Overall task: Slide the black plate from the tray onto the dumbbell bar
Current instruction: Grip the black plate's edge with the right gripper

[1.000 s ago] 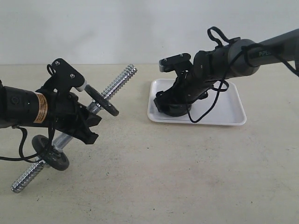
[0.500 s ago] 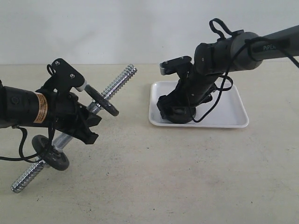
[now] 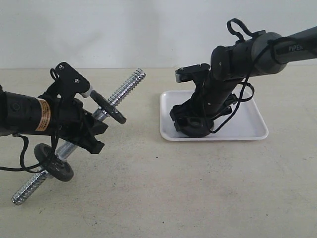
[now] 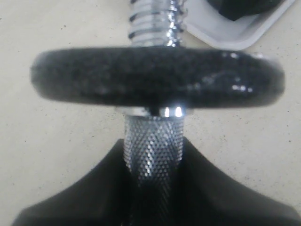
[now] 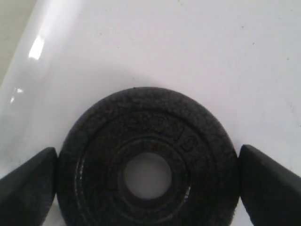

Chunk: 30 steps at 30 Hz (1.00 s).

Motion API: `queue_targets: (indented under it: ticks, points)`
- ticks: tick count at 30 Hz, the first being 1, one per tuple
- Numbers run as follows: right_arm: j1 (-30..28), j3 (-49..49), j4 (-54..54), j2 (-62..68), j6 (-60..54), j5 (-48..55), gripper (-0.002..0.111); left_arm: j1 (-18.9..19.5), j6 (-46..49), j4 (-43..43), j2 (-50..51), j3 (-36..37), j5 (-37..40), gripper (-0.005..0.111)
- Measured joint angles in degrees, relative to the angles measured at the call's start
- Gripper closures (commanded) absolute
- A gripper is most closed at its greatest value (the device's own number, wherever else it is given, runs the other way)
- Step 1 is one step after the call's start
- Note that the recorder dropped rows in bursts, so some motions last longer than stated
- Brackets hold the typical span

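The black plate [image 5: 94, 155] lies on the white tray [image 3: 247, 124], near the tray's left front corner. My right gripper [image 3: 190, 124] is down over it, and its two fingers stand at opposite edges of the disc, closed on it in the right wrist view [image 5: 148, 165]. On the left, the chrome dumbbell bar [image 3: 126, 84] is held slanting above the table. My left gripper [image 3: 91, 131] is shut on its knurled middle [image 4: 153, 146]. Two black discs [image 3: 109, 106] [image 3: 54, 163] sit on the bar, one on each side of that gripper.
The bar's upper threaded end [image 3: 136, 77] points toward the tray's far left corner, with bare table between them. A loose black cable [image 3: 233, 106] hangs from the right arm over the tray. A pale wall stands behind the table.
The right arm has swung to the right and its wrist has risen. The tray has slid to the right under it. The left arm and the bar have not moved.
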Motion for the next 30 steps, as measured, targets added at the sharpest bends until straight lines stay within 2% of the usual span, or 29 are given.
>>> queue_targets:
  ticks: [3, 5, 11, 14, 22, 30]
  points:
    - [0.0, 0.0, 0.55, -0.29, -1.17, 1.48, 0.052, 0.0, 0.0, 0.09, 0.0, 0.0, -0.14, 0.102]
    - [0.0, 0.0, 0.69, -0.44, -1.36, 2.21, 0.057, 0.0, 0.0, 0.13, 0.0, 0.0, -0.14, 0.102]
    - [0.0, -0.55, 1.2, -0.93, -3.52, 5.74, 0.095, 0.0, 0.0, 0.13, 0.0, 0.0, -0.16, 0.102]
    - [0.0, -1.05, 1.82, -1.87, -3.63, 10.92, 0.106, 0.0, 0.0, 0.13, 0.0, 0.0, -0.16, 0.102]
    - [0.0, -0.84, 3.86, -3.75, -2.96, 25.51, 0.107, 0.0, 0.0, 0.22, 0.0, 0.0, -0.16, 0.102]
    - [0.59, -0.58, 4.59, -3.96, -2.02, 28.87, 0.107, 0.0, 0.0, 0.22, 0.0, 0.0, -0.16, 0.102]
